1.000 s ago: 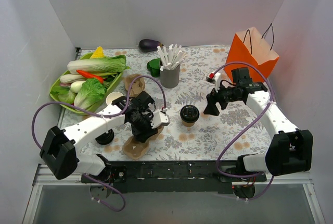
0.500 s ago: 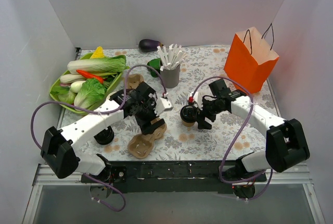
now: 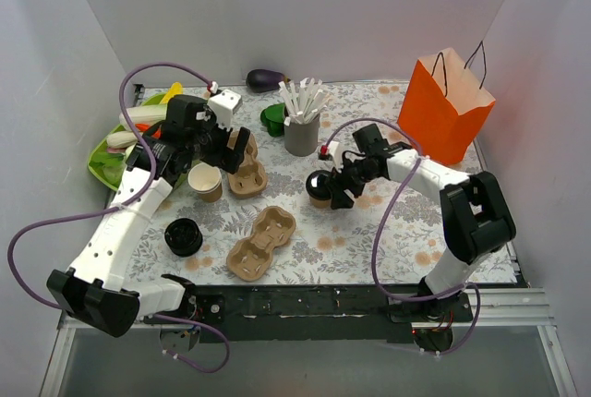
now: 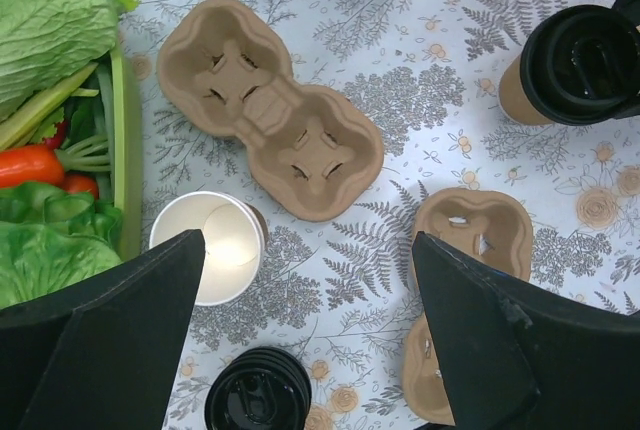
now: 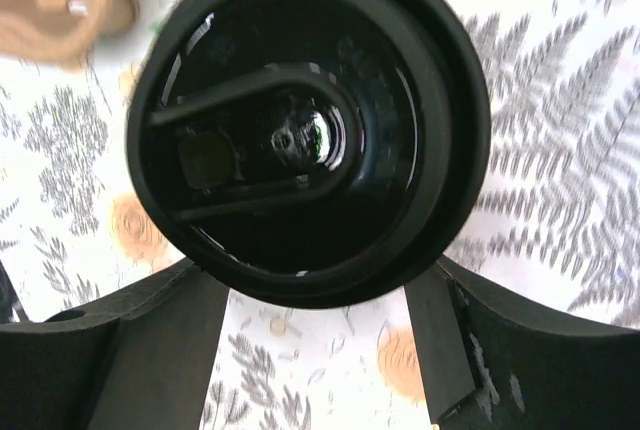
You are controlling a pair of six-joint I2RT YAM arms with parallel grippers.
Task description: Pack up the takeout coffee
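The takeout coffee (image 3: 320,186), a brown paper cup under a black lid, is pictured standing at the middle of the fern-patterned bench (image 3: 397,231), well apart from the plain orange paper bag (image 3: 443,106) at the far right. The right claw (image 3: 325,190) is set around the cup, with one finger seen at each side beneath the lid; whether the paper is actually pressed cannot be told. A second ago this arm was a little higher and to the right, and the cup stood slightly nearer and to the right. The left claw (image 4: 308,242) is spread wide and nothing is held in it. It is raised at the far left, above an open white-lined paper cup (image 3: 205,178) beside the green tray of vegetables (image 3: 97,168). A second ago it was narrower and low over the near pulp carrier tray (image 3: 261,242), which has been shifted a little. A second carrier tray (image 3: 244,162), a loose black lid (image 3: 184,235) and a grey cup of white sticks (image 3: 301,129) are also seen.
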